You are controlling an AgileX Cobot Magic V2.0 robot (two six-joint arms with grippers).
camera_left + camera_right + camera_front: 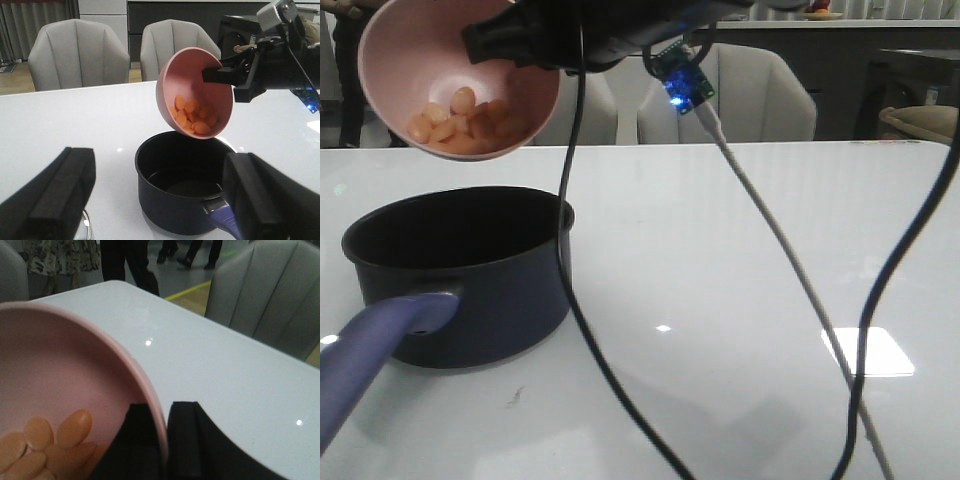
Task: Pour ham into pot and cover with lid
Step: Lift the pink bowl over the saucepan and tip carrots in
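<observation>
Table [740,300]: white, glossy, carrying the pot. Pot [470,270]: dark navy, black inside, standing upright at about 8 o'clock in the front view, its purple-blue handle [370,345] pointing toward the camera. Bowl [460,75]: salmon-pink, held in the air above the pot at 11 o'clock, tilted with its mouth turned toward the camera. Right gripper [162,440]: clenched on the bowl's rim, one finger inside the wall, one outside. Left gripper [160,200]: released, fingers wide apart, grasping nothing, facing the pot. Ham [455,120]: orange-pink slices heaped against the bowl's lowest wall, all inside the bowl.
</observation>
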